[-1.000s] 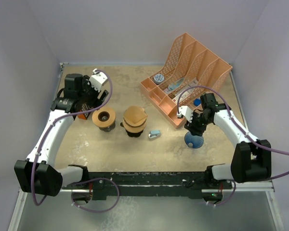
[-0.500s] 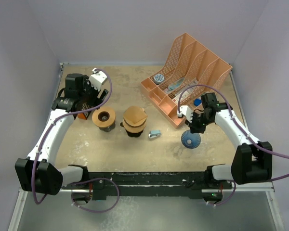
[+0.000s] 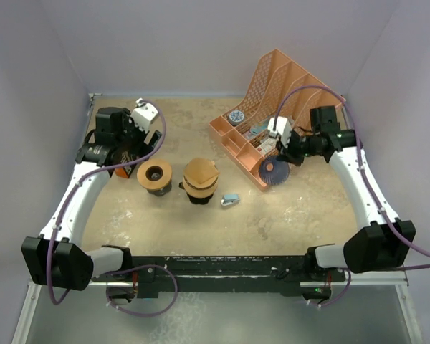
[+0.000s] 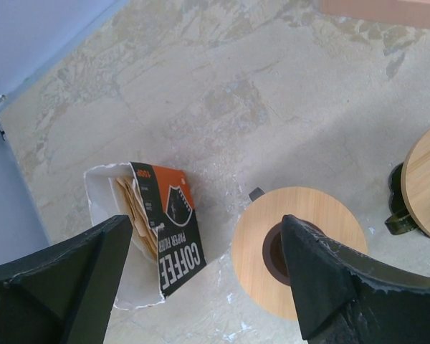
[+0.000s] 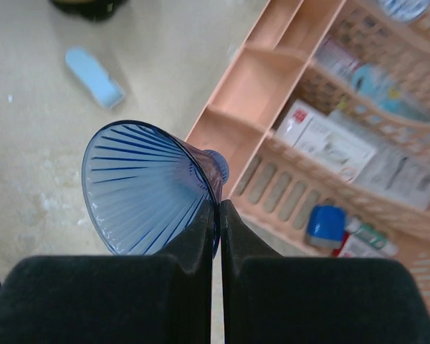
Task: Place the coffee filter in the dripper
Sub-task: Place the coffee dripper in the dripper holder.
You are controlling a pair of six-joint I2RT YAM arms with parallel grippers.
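Right tool (image 5: 216, 215): clenched on the rim of the dripper (image 5: 147, 190), thin wall pinched between the two fingers. Left tool (image 4: 204, 236): released, fingers spread wide, nothing between them, hovering over the pack (image 4: 168, 215).

Landmark for positions: wooden ring (image 4: 322, 229) on the worktop (image 4: 272, 93).

Progress:
- Dripper in hand, apparently clear of the worktop, well apart from the ring, over on the right arm's side and close to the front corner of the rack (image 5: 272, 79).
- Filters (image 4: 132, 211) all in the pack, just beside the ring, on the side away from the dripper. None drawn out.
- No filter in the dripper; the cone interior is bare.
- Judgement: early stage. Left to do: draw one filter from the pack, bring filter and dripper together, seat the paper in the cone.

Appearance of the task items:
- Filters: pale tan paper, edges showing as a tight stack in the open end of the pack. Count not readable.
- Pack: standing upright, mouth open, white inside, orange and black outside, printed "COFFEE PAPER FILTER".
- Dripper: translucent blue cone, fine ribs running down the inner wall. Held tipped on its side, mouth not facing up.
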